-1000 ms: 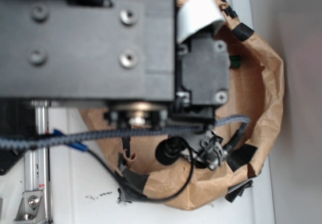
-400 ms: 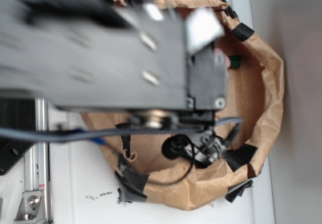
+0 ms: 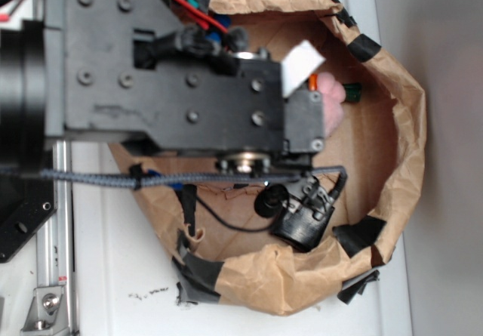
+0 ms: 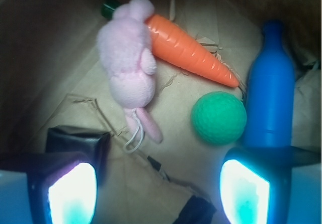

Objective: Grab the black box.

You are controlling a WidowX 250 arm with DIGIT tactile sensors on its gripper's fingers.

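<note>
Black and glossy, the box [image 4: 78, 142] is seen near the left finger of the end effector [image 4: 156, 186], whose fingers are spread apart. Approach is judged underway; a leftward shift is needed.

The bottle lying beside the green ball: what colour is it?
The bottle is plain blue, seen best in the wrist view.

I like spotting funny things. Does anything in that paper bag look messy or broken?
Nothing looks broken. The pink plush bunny lies flopped over the top end of the carrot, and the brown paper bag is crumpled and patched with black tape. The black box sits partly hidden behind a gripper finger.
</note>
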